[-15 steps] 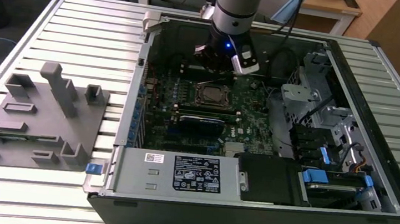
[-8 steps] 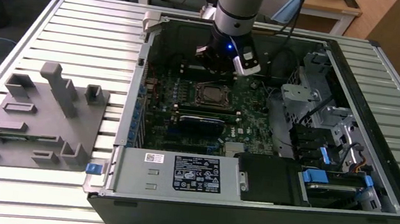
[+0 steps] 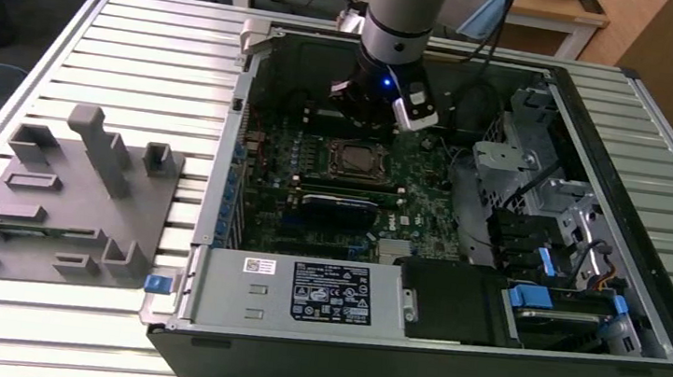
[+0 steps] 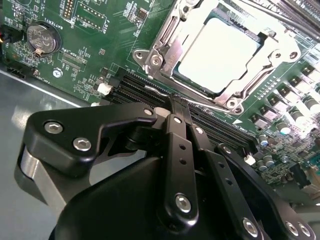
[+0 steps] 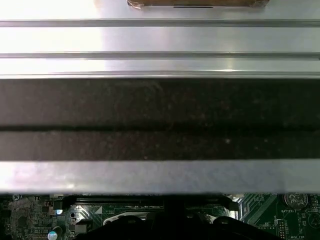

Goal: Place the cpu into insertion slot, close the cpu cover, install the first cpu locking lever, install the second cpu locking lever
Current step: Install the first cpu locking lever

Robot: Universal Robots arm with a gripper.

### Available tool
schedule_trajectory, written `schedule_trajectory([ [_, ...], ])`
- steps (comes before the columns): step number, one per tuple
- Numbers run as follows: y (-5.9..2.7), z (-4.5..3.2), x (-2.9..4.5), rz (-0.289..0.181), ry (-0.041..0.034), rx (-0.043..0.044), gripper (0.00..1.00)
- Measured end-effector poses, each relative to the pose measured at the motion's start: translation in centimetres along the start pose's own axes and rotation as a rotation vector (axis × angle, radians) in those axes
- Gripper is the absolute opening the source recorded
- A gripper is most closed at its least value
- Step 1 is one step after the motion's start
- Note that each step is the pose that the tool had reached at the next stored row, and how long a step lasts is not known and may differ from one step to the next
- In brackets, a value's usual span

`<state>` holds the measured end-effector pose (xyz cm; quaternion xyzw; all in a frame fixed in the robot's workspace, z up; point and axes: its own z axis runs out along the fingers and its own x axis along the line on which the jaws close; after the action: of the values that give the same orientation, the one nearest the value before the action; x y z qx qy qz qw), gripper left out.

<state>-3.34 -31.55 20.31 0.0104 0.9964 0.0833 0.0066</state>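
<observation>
Chip [image 4: 220, 55] sits in socket [image 4: 159, 61], cover [image 4: 272, 47] down over it. Gripper [image 4: 176, 106] fingers are drawn together with nothing visibly pinched, tips just beside the socket edge. My worry: tips skidding sideways and scraping the memory slots [image 4: 227, 131].

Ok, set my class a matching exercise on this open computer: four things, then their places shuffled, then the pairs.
1. silvery-grey square cpu
2. round silver coin battery
3. grey plastic block with upright pegs
4. black gripper

A. on the slatted metal table
B. by the long black slots
C. in the window of the silvery cpu cover
D. near the edge of the green board

Pairs: 1-C, 2-D, 3-A, 4-B
</observation>
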Motion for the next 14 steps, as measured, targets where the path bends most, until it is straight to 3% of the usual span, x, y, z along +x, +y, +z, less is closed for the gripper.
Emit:
schedule_trajectory([
  [14,-0.25,0.62,0.00,0.000,0.0000,0.0050,0.11],
])
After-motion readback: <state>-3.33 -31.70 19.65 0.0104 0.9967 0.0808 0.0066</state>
